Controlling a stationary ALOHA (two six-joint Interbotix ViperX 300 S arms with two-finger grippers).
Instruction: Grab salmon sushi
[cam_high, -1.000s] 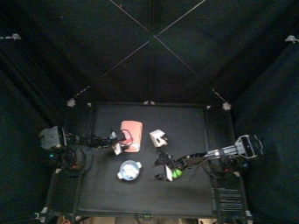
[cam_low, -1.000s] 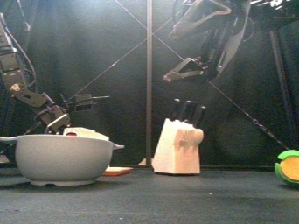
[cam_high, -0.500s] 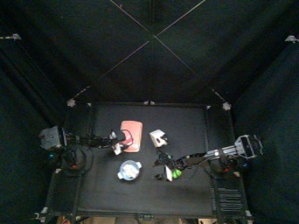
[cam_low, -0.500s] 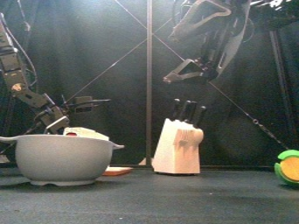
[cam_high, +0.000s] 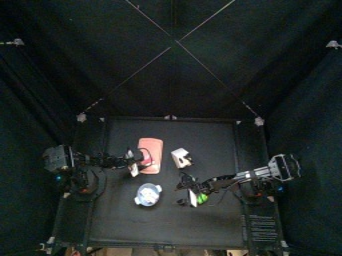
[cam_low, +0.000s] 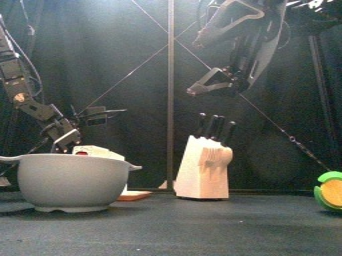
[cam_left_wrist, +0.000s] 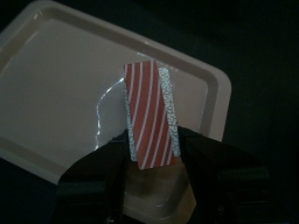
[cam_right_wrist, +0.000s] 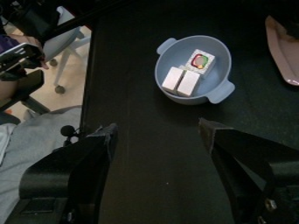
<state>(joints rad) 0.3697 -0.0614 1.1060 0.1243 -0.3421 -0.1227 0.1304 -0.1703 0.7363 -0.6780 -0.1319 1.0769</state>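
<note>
The salmon sushi (cam_left_wrist: 149, 105), a small block with an orange-striped top and a white side, is clamped between the jaws of my left gripper (cam_left_wrist: 149, 154). It rests on the salmon-pink tray (cam_left_wrist: 65, 79). In the top view the left gripper (cam_high: 134, 161) is over that tray's (cam_high: 151, 150) near left edge. In the front view it (cam_low: 99, 112) is up behind the bowl. My right gripper (cam_right_wrist: 158, 131) is open and empty, held above the table short of the blue-and-white bowl (cam_right_wrist: 195, 72). It also shows in the top view (cam_high: 187, 184).
The bowl (cam_high: 147, 195) holds three small sushi pieces. A white knife block (cam_low: 203, 170) stands mid-table beside the tray. A green and orange object (cam_low: 329, 190) lies at the front right. A person (cam_right_wrist: 21, 149) sits past the table's edge, by a chair (cam_right_wrist: 70, 39).
My left gripper has closed a little with the sushi in it. The right arm has hardly moved.
</note>
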